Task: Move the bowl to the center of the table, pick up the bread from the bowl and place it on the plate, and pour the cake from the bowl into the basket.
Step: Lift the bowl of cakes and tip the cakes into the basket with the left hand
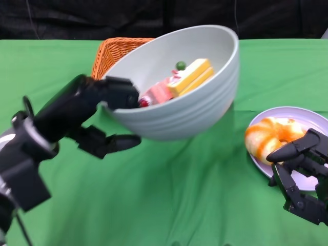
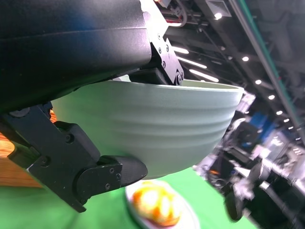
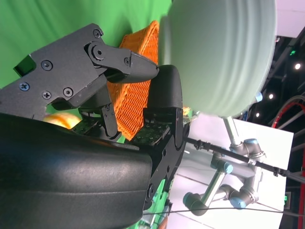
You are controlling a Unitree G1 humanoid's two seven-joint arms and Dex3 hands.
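Note:
My left hand (image 1: 105, 110) grips the rim of the pale green bowl (image 1: 189, 97) and holds it lifted above the green table, tilted toward the orange wicker basket (image 1: 115, 51) behind it. Inside the bowl lie a pink and yellow cake slice (image 1: 179, 82) and a small green ball. The bowl's ribbed outside fills the left wrist view (image 2: 157, 124) and shows in the right wrist view (image 3: 224, 52). The bread (image 1: 269, 138), glazed orange, lies on the lilac plate (image 1: 312, 118) at the right. My right hand (image 1: 302, 169) hovers by the plate's near edge, fingers closed, holding nothing.
Green cloth (image 1: 179, 205) covers the table, which ends at a dark backdrop behind the basket. The basket (image 3: 136, 90) also shows in the right wrist view, and the plate with bread (image 2: 159, 205) in the left wrist view. A grey robot arm (image 3: 224, 186) stands beyond the table.

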